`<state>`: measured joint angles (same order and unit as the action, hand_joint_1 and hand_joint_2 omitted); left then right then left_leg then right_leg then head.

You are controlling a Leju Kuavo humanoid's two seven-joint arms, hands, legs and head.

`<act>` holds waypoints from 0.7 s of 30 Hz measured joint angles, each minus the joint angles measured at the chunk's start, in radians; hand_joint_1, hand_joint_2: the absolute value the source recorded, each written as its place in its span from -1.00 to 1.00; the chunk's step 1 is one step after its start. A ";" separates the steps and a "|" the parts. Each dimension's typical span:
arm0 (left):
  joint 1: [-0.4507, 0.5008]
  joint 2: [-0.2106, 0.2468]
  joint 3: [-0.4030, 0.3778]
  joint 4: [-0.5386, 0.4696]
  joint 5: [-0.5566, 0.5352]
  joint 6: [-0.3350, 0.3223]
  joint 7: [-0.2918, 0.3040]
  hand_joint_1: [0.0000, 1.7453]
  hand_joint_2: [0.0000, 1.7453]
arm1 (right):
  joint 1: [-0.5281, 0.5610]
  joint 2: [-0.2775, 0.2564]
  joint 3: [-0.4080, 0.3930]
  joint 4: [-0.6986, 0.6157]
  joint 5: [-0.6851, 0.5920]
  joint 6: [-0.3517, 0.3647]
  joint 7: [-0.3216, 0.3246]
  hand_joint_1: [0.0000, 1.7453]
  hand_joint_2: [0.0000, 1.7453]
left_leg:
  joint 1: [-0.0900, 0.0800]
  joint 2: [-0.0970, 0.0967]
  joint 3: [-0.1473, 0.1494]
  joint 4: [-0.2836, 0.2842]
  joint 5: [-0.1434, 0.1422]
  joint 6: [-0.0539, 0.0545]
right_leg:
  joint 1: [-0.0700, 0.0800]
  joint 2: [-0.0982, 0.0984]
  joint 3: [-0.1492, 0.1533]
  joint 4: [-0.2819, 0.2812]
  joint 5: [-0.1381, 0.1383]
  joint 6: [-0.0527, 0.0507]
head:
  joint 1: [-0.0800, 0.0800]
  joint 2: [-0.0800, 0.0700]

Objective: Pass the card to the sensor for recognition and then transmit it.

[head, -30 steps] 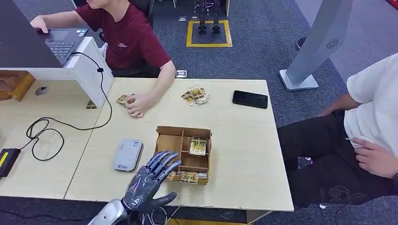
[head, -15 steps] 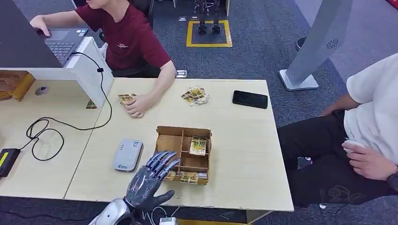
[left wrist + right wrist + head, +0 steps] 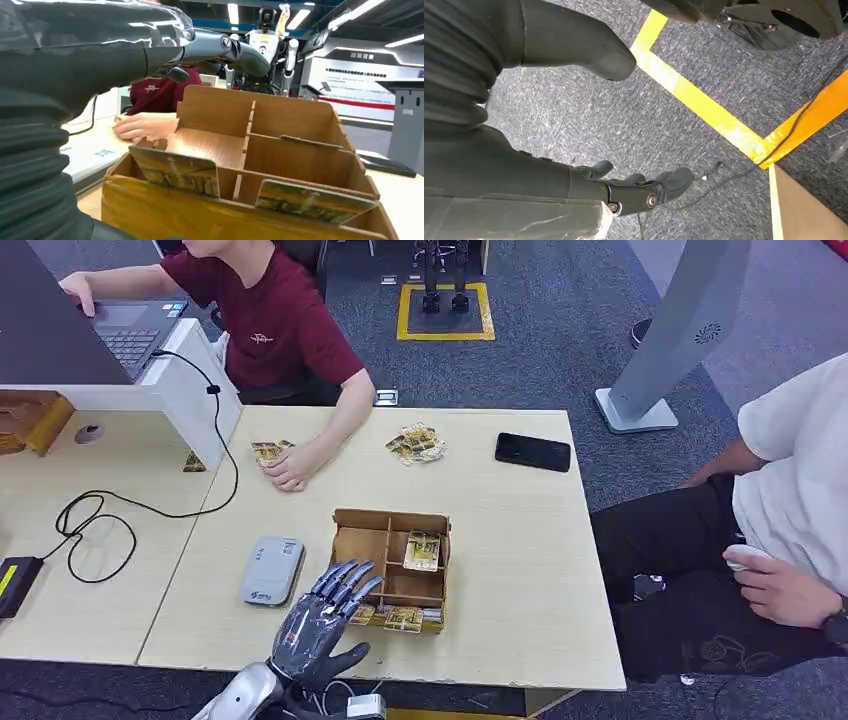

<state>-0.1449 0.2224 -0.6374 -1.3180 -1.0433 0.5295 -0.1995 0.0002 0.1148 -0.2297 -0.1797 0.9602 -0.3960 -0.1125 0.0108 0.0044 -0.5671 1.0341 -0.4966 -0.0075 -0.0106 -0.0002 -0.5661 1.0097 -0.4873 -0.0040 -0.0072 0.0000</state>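
A wooden compartment box sits near the table's front edge and holds picture cards, one lot in a rear slot and others along the front row. My left hand hovers open just in front of the box's front left corner, fingers spread toward it, holding nothing. Up close in the left wrist view, two cards lean in the box's front slots, beyond my hand. The grey card sensor lies left of the box. My right hand hangs over the carpet, open and empty.
A person in a red shirt rests a hand on cards at the table's far side. More loose cards and a black phone lie at the back. Another person sits to the right. A black cable loops on the left.
My left hand has sunk slightly, still open. The red-shirted person's hand still rests on the cards.
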 joint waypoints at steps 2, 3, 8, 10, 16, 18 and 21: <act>0.000 0.000 0.000 0.007 -0.001 0.002 0.000 -1.00 1.00 | 0.000 0.000 0.000 0.000 0.000 0.000 0.000 -1.00 1.00 | 0.000 0.000 0.000 0.000 0.000 0.000 | 0.000 0.000 0.000 0.000 0.000 0.000 | 0.000 0.000; 0.000 0.000 0.000 0.009 -0.001 0.003 0.000 -1.00 1.00 | 0.000 0.000 -0.001 0.000 0.000 0.000 0.000 -1.00 1.00 | 0.000 0.000 0.000 0.000 0.000 0.000 | 0.000 0.000 0.000 0.000 0.000 0.000 | 0.000 0.000; -0.001 -0.003 0.002 0.017 -0.004 0.004 0.008 -1.00 1.00 | 0.000 0.000 -0.001 0.000 -0.001 0.000 -0.002 -1.00 1.00 | 0.000 0.000 0.000 0.000 0.000 0.000 | 0.000 0.000 0.000 0.000 0.000 0.000 | 0.000 0.000; -0.001 -0.007 0.007 0.019 -0.015 0.007 0.019 -1.00 1.00 | 0.000 0.000 -0.002 0.000 0.000 0.000 -0.003 -1.00 1.00 | 0.000 0.000 0.000 0.000 0.000 0.000 | 0.000 0.000 0.000 0.000 0.000 0.000 | 0.000 0.000; -0.002 -0.016 0.019 0.027 -0.026 0.018 0.033 1.00 1.00 | 0.000 0.000 -0.003 0.000 0.002 -0.002 -0.008 -1.00 1.00 | 0.000 0.000 0.000 0.000 0.000 0.000 | 0.000 0.000 0.000 0.000 0.000 0.000 | 0.000 0.000; -0.002 -0.019 0.024 0.029 -0.025 0.014 0.033 1.00 1.00 | 0.000 0.000 -0.004 0.000 0.002 -0.002 -0.008 -1.00 1.00 | 0.000 0.000 0.000 0.000 0.000 0.000 | 0.000 0.000 0.000 0.000 0.000 0.000 | 0.000 0.000; -0.002 -0.021 0.030 0.032 -0.024 0.012 0.034 0.96 1.00 | 0.000 0.000 -0.004 0.000 0.002 -0.002 -0.010 -1.00 1.00 | 0.000 0.000 0.000 0.000 0.000 0.000 | 0.000 0.000 0.000 0.000 0.000 0.000 | 0.000 0.000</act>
<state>-0.1472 0.2014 -0.6077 -1.2856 -1.0670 0.5417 -0.1660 0.0004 0.1148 -0.2335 -0.1797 0.9617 -0.3975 -0.1228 0.0108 0.0043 -0.5671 1.0341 -0.4966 -0.0075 -0.0106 -0.0002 -0.5661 1.0097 -0.4873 -0.0040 -0.0076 0.0000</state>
